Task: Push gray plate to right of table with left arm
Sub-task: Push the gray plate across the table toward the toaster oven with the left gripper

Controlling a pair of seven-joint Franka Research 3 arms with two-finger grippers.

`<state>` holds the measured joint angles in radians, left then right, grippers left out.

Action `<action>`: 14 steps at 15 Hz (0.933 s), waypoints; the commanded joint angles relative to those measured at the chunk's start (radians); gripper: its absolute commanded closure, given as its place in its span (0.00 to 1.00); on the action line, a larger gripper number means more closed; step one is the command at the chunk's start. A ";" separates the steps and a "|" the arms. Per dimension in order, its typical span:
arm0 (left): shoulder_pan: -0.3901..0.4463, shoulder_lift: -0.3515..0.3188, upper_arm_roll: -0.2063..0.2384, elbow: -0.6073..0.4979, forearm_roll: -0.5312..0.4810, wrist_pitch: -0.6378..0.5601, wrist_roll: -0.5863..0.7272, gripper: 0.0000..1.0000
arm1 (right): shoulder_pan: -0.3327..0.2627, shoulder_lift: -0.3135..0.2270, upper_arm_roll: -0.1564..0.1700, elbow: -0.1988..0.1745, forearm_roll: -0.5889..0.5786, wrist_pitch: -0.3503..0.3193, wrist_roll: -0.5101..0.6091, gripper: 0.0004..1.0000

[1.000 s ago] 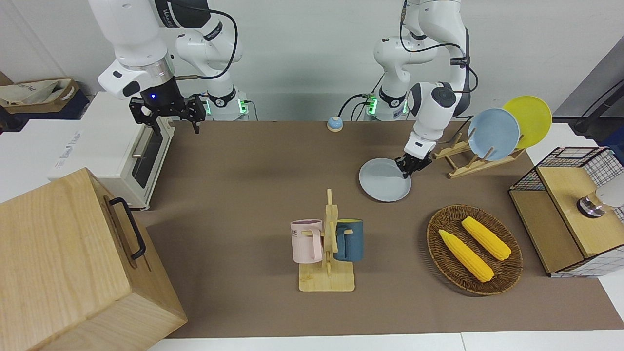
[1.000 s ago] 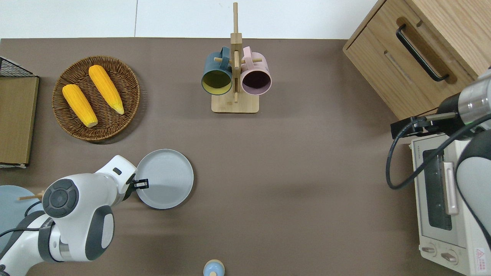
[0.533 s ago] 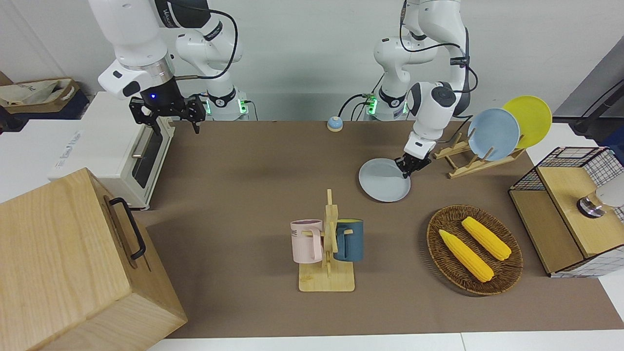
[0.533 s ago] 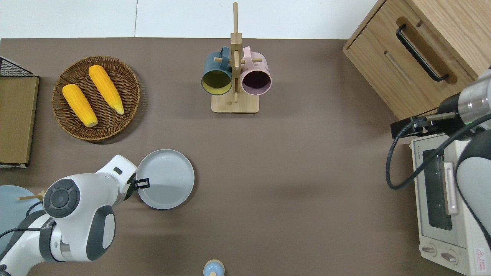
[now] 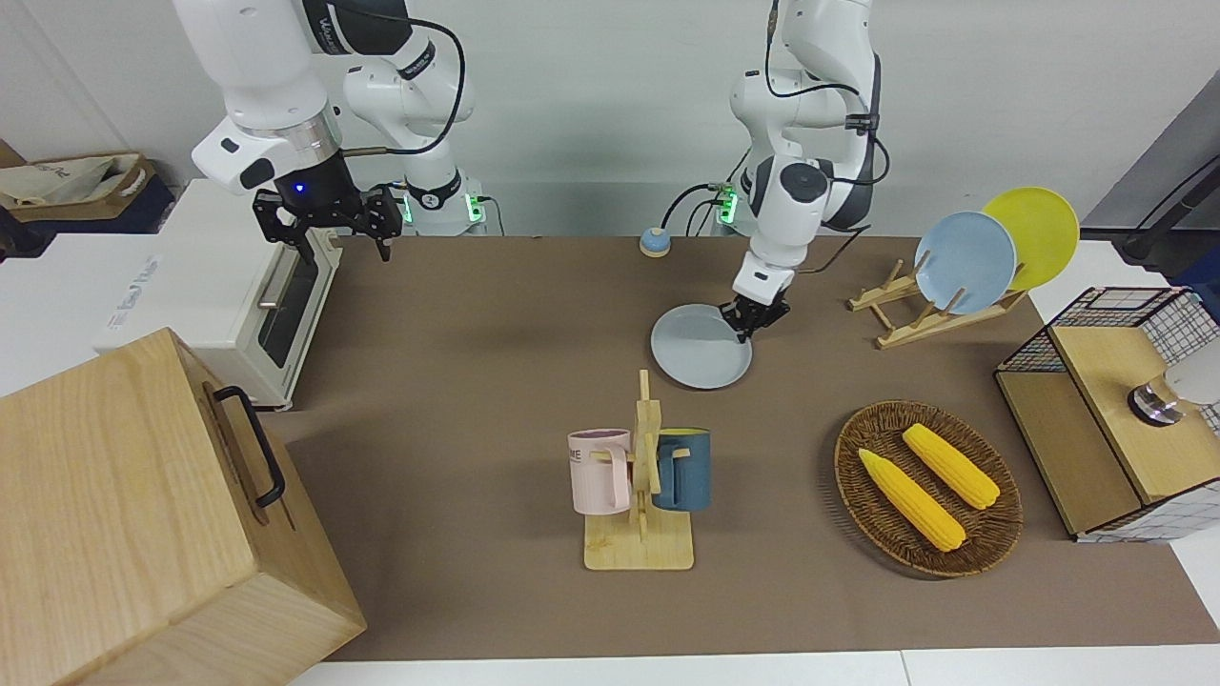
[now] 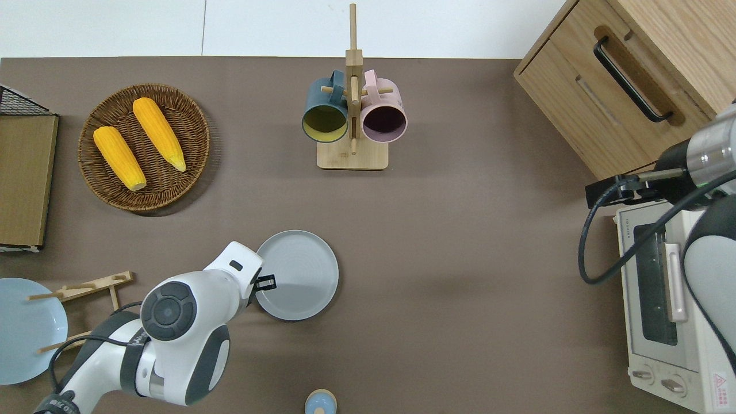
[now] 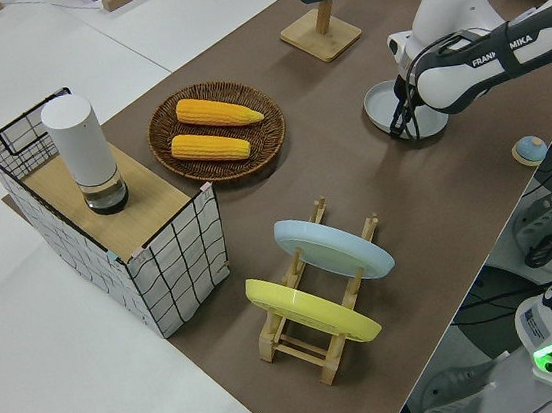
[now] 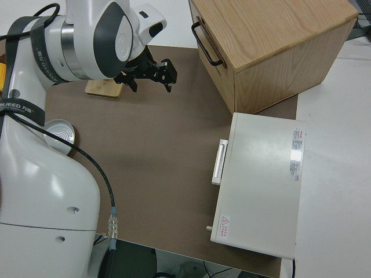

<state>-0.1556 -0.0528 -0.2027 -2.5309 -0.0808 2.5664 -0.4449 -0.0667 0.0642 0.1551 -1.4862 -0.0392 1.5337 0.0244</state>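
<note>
In the front view, the gray plate point(image 5: 701, 347) lay flat on the brown desk point(image 5: 477, 314), about in the middle of its length and nearer to the robots than the mug stand point(image 5: 640, 495). The left gripper point(image 5: 753, 320) was low at the plate's rim, on the edge that faces the left arm's end of the desk. Its fingers were closed. The plate rack point(image 5: 920, 310) with the blue plate point(image 5: 965, 262) and the yellow plate point(image 5: 1034, 233) stood well apart, toward the left arm's end. The right arm was parked, and the right gripper point(image 5: 329, 224) had its fingers spread apart and held nothing.

In the overhead view, the left gripper point(image 6: 265, 282) touched the rim of the gray plate point(image 6: 299, 276). The wicker basket point(image 6: 195, 132) with two corn cobs point(image 6: 141, 142) was farther from the robots and toward the left arm's end. The wooden drawer box point(image 6: 621, 75) and the toaster oven point(image 6: 667, 305) stood at the right arm's end.

In the left side view, the left gripper point(image 7: 405, 125) pointed down at the edge of the gray plate point(image 7: 385, 109); its fingers were not clear.

In the right side view, the right gripper point(image 8: 152, 74) hung over the bare desk with wide open fingers.
</note>
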 commanded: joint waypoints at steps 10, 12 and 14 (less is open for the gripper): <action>-0.361 0.183 0.006 0.193 0.007 0.046 -0.475 1.00 | -0.001 -0.007 0.000 0.001 0.007 -0.010 0.003 0.02; -0.401 0.203 0.006 0.225 0.009 0.049 -0.529 1.00 | -0.001 -0.006 0.000 0.001 0.007 -0.010 0.003 0.02; -0.435 0.232 0.006 0.271 0.010 0.052 -0.573 1.00 | -0.001 -0.006 0.000 0.001 0.007 -0.010 0.003 0.02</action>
<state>-0.5393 0.1135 -0.2100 -2.3352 -0.0803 2.6077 -0.9501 -0.0667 0.0642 0.1551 -1.4862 -0.0392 1.5337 0.0244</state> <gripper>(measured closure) 0.987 0.013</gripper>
